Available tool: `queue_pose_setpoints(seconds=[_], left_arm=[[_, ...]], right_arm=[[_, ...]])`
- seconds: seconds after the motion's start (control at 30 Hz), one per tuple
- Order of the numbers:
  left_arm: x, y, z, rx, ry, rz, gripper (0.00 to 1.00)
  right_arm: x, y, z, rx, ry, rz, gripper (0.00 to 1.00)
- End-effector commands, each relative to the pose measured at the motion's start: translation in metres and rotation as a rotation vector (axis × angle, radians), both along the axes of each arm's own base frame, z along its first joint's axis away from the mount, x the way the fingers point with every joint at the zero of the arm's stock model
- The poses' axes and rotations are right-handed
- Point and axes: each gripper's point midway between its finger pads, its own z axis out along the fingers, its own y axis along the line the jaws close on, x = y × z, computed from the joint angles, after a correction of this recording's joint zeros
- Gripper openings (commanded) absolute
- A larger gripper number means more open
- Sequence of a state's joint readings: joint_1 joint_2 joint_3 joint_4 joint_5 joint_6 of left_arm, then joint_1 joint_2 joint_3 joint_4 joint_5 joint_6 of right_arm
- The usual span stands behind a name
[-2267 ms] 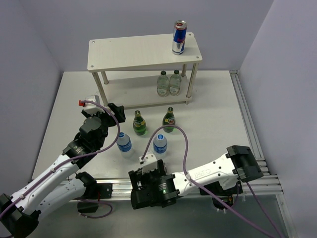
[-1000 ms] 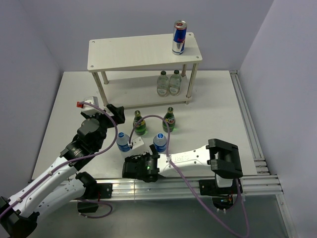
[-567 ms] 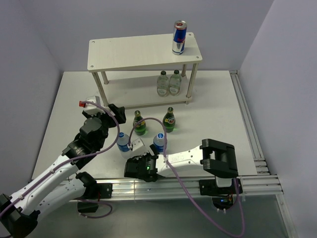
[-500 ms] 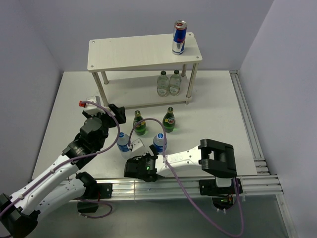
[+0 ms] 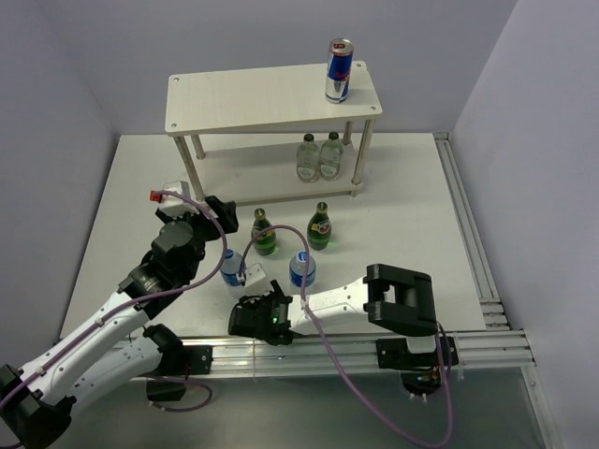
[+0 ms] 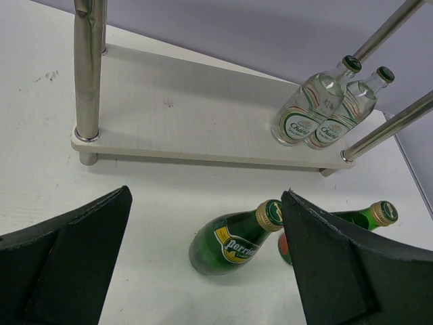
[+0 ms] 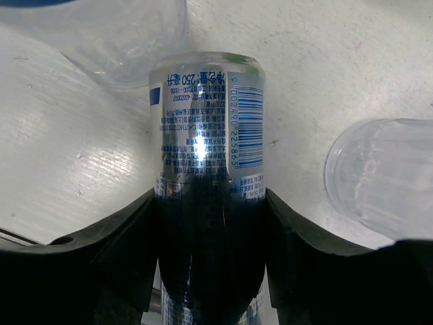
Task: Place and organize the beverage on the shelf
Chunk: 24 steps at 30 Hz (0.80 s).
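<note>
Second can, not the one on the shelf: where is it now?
Right wrist view: the second can sits between the right gripper's fingers, with a clear bottle at upper left and another clear bottle at right.
</note>
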State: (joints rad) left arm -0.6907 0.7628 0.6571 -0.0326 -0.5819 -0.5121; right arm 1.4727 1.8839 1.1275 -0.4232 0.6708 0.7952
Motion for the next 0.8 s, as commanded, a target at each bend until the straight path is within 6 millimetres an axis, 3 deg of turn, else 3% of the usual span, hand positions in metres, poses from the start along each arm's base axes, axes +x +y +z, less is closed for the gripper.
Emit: queue_pose_setpoints(seconds=[0.0,0.03,0.1,0.17,0.27,0.33,0.37,0.4,0.47,0.5,0.6,0.63,0.67,0.73,0.77], left_arm=[[0.0,0.001,0.009,-0.009,-0.028,0.008,0.99],[0.0,0.001,0.008,-0.008,-0.026,0.008,0.99],[0.0,0.001,0.008,-0.006,-0.023,0.006,0.99],[0.0,0.001,0.008,-0.009,-0.024,0.006,0.99],[-0.001,0.002,0.01,-0.015,-0.03,0.005,0.99],[-0.001,0.001,0.012,-0.022,-0.036,0.002,0.99],[-0.001,0.002,0.013,-0.025,-0.037,0.004,0.99],[-0.002,0.001,0.014,-0.025,-0.036,0.001,0.99],[-0.002,0.0,0.016,-0.031,-0.037,-0.003,0.99],[-0.002,0.0,0.018,-0.035,-0.04,-0.005,0.99],[-0.004,0.001,0.022,-0.048,-0.046,-0.009,0.99],[-0.004,0.001,0.023,-0.05,-0.048,-0.009,0.99],[-0.005,0.002,0.026,-0.053,-0.053,-0.007,0.99],[-0.005,0.003,0.027,-0.053,-0.054,-0.003,0.99],[-0.005,0.004,0.027,-0.051,-0.054,0.003,0.99]], right_arm=[[-0.018,-0.015,-0.024,-0.079,0.079,0.015,0.06],[-0.018,-0.017,-0.017,-0.08,0.069,0.011,0.0],[-0.026,-0.022,-0.005,-0.089,0.05,0.006,0.0],[-0.028,-0.022,0.023,-0.043,-0.002,-0.018,0.0],[-0.041,-0.023,0.078,0.03,-0.049,-0.008,0.0],[-0.042,-0.023,0.126,0.123,-0.091,-0.022,0.0],[-0.037,-0.023,0.159,0.19,-0.124,-0.034,0.0],[-0.036,-0.02,0.169,0.211,-0.144,-0.035,0.0],[-0.027,-0.026,0.212,0.282,-0.206,-0.048,0.0],[-0.015,-0.028,0.246,0.322,-0.291,-0.071,0.0],[0.007,-0.04,0.31,0.351,-0.445,-0.078,0.0],[0.017,-0.041,0.339,0.43,-0.497,-0.122,0.0],[0.037,-0.052,0.354,0.36,-0.562,-0.118,0.0],[0.058,-0.051,0.402,0.551,-0.6,-0.152,0.0],[0.072,-0.059,0.41,0.496,-0.666,-0.117,0.0]])
